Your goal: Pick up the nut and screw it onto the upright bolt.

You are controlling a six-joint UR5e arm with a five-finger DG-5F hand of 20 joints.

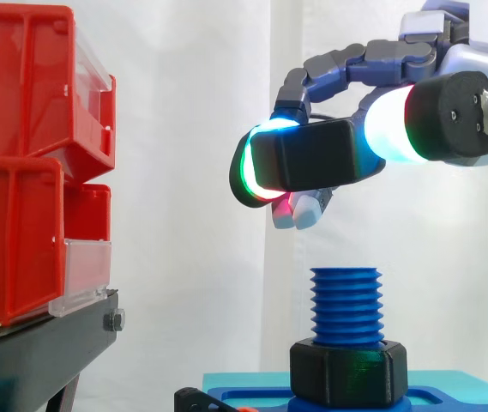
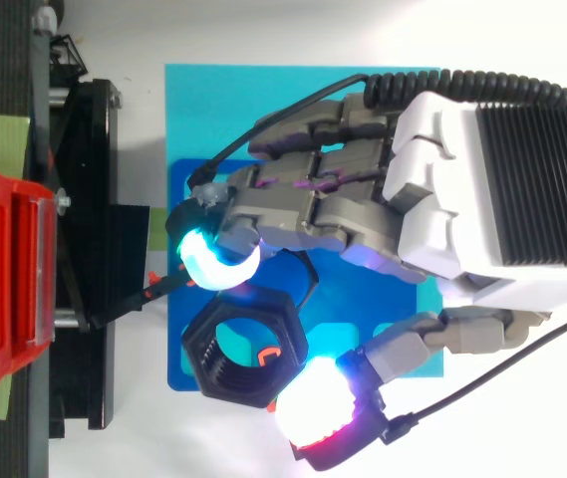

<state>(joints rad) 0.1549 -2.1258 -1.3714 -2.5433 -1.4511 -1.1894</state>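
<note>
A black hex nut hangs in the air, pinched between the glowing pads of my hand. From above, the nut shows its threaded hole, with fingertips on its far side and the thumb pad on its near side. The blue threaded bolt stands upright below, a little right of the held nut, with a clear gap between them. A second black nut sits low on the bolt at its base. In the top view the fingers and the held nut partly cover the bolt.
Red bins are stacked on a black stand at the left, close to the nut's height. The bolt rises from a blue base plate lying on a cyan mat. A white curtain hangs behind.
</note>
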